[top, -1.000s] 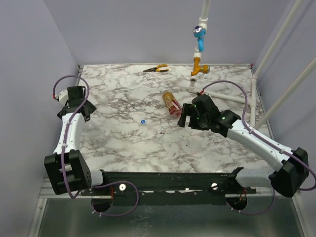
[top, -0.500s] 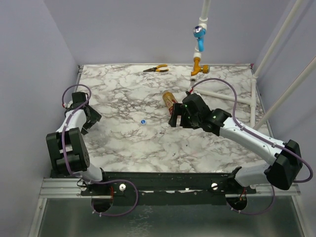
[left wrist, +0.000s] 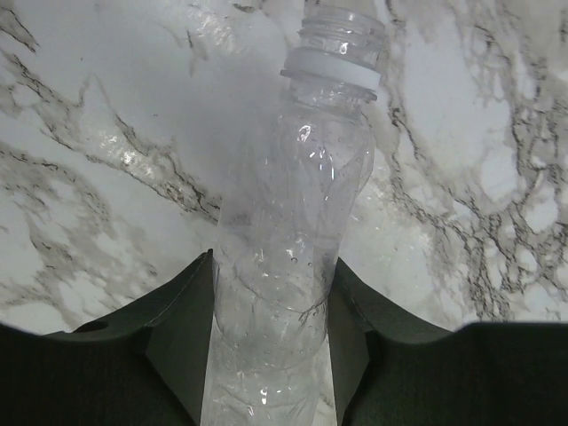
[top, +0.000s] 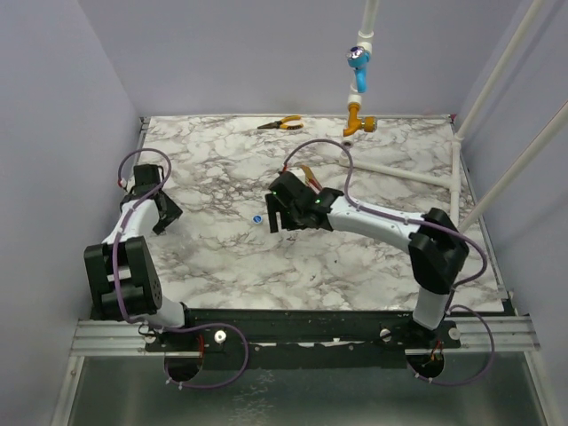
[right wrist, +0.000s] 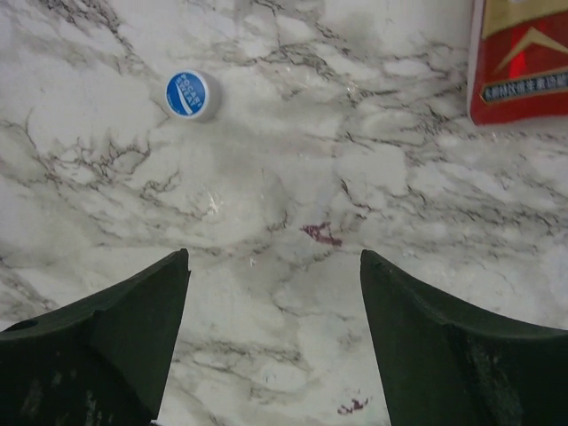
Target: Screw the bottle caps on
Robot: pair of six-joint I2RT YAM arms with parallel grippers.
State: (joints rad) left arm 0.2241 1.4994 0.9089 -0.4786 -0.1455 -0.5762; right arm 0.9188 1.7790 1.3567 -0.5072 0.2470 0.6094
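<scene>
A clear, unlabelled bottle [left wrist: 297,204] with a white neck ring and an open mouth lies on the marble, neck pointing away. My left gripper [left wrist: 271,266] is shut on its body, at the table's left side [top: 160,209]. A small blue bottle cap [right wrist: 189,95] lies on the marble [top: 256,218]. My right gripper [right wrist: 273,257] hovers open just right of it [top: 277,216], nothing between its fingers. The red-labelled bottle [right wrist: 519,58] shows only its label at the right wrist view's top right. The right arm mostly hides it from above.
Orange-handled pliers [top: 280,124] lie at the back edge. A light-blue valve handle [top: 358,59] with an orange fitting [top: 358,122] hangs on white pipes at the back right. Another white pipe [top: 404,171] lies across the right side. Walls close in left and back.
My left gripper has shut on the clear bottle. The right arm has swung left, off the red-labelled bottle and toward the blue cap, its jaws a little narrower.
</scene>
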